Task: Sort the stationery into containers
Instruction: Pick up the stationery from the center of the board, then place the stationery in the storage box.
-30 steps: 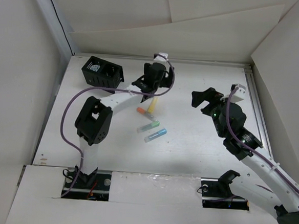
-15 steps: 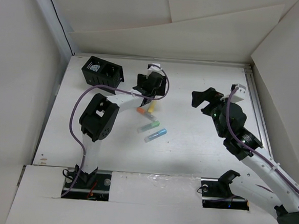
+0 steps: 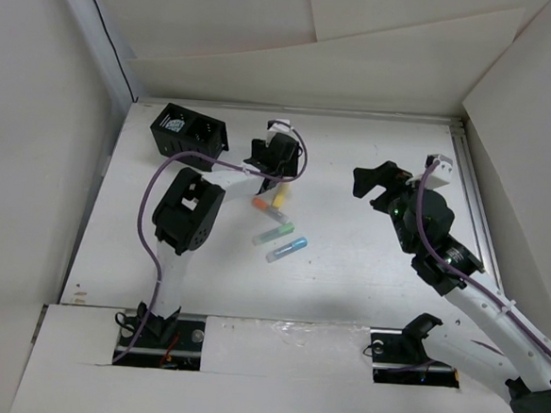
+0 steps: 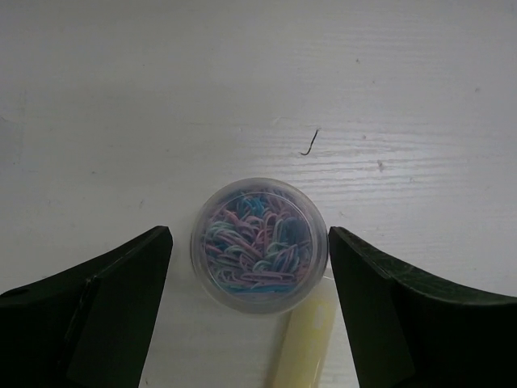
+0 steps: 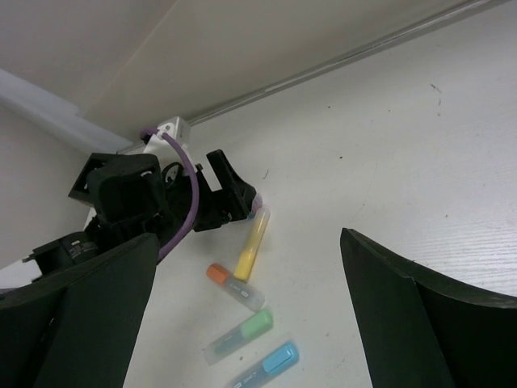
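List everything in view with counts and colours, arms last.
Organiser: 1, black mesh, far-left corner of table.
Highlighters: 4, yellow, orange, green, blue, lying loose mid-table.
Clip tub: 1, clear, pink and blue clips inside, next to the yellow highlighter's end.
Table: 1, white.
Left gripper: 1, black, open astride the tub, gap on the left side only.
Right gripper: 1, black, open, empty, right of the highlighters.

One highlighter lies just beside the paper-clip tub's near side. Three more highlighters also lie in front of it, with the organiser box off to its left.
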Controlling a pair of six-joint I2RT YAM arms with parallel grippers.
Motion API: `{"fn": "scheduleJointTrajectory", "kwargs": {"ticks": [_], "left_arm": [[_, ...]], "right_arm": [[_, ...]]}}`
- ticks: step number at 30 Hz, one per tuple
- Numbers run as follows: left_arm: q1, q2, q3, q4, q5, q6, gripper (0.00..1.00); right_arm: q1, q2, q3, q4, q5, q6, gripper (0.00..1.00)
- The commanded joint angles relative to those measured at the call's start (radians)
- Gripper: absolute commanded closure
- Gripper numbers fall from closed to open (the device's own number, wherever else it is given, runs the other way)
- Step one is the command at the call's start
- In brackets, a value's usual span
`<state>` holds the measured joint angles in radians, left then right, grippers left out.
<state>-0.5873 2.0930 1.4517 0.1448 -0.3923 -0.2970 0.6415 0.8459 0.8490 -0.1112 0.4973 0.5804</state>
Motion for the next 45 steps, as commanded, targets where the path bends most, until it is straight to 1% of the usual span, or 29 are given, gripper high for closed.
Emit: {"fn": "scheduleJointTrajectory", "kwargs": {"ticks": [1,3,6,7,9,11,16,20,24,27,28,29,31,32,36,39,45], "left_arm": [[0.004,0.016,0.047,0.015,0.007,0.002,0.25],[0.004,0.027,0.058,0.015,0.007,0.002,0.36],[0.004,0.027,0.067,0.015,0.017,0.002,0.4],[0.004,0.027,0.067,0.015,0.017,0.002,0.44],[0.004,0.016,0.067,0.024,0.017,0.002,0.48],[0.004,-0.014,0.055,0.033,0.017,0.002,0.5],[0.004,-0.1,0.068,0.015,0.017,0.013,0.5],[0.029,-0.165,0.145,-0.036,0.006,0.036,0.5],[0.105,-0.24,0.197,-0.08,0.038,0.045,0.5],[0.205,-0.263,0.219,-0.105,0.075,0.035,0.5],[0.269,-0.272,0.231,-0.123,0.102,0.016,0.49],[0.302,-0.272,0.242,-0.137,0.119,0.006,0.49],[0.361,-0.272,0.242,-0.137,0.129,-0.025,0.49],[0.416,-0.272,0.242,-0.137,0.142,-0.025,0.49],[0.536,-0.246,0.242,-0.16,0.152,-0.063,0.49],[0.599,-0.223,0.242,-0.169,0.152,-0.073,0.49],[0.609,-0.214,0.233,-0.169,0.124,-0.03,0.49]], "right_arm": [[-0.005,-0.002,0.007,0.048,-0.009,-0.008,0.0],[-0.005,-0.002,0.007,0.048,-0.009,-0.008,0.0],[-0.005,0.007,0.007,0.048,-0.019,-0.008,0.0],[-0.005,0.007,0.007,0.048,-0.019,-0.008,0.0],[-0.005,0.007,0.007,0.048,-0.019,-0.008,0.0],[-0.005,0.007,0.007,0.048,-0.028,-0.008,0.0],[-0.005,0.007,0.007,0.048,-0.028,-0.008,0.0],[-0.005,0.007,0.007,0.048,-0.037,-0.008,0.0],[-0.005,0.007,0.007,0.048,-0.037,-0.008,0.0],[-0.005,0.007,0.007,0.048,-0.046,-0.008,0.0],[-0.005,0.007,0.007,0.048,-0.046,-0.008,0.0],[-0.005,0.007,0.007,0.048,-0.057,-0.008,0.0],[-0.005,0.007,0.007,0.048,-0.057,-0.008,0.0],[-0.005,0.007,0.007,0.048,-0.057,-0.008,0.0],[-0.005,0.007,0.007,0.057,-0.057,-0.008,0.0],[-0.005,0.007,0.007,0.058,-0.066,-0.008,0.0],[-0.005,0.016,0.007,0.058,-0.075,-0.008,0.0]]}}
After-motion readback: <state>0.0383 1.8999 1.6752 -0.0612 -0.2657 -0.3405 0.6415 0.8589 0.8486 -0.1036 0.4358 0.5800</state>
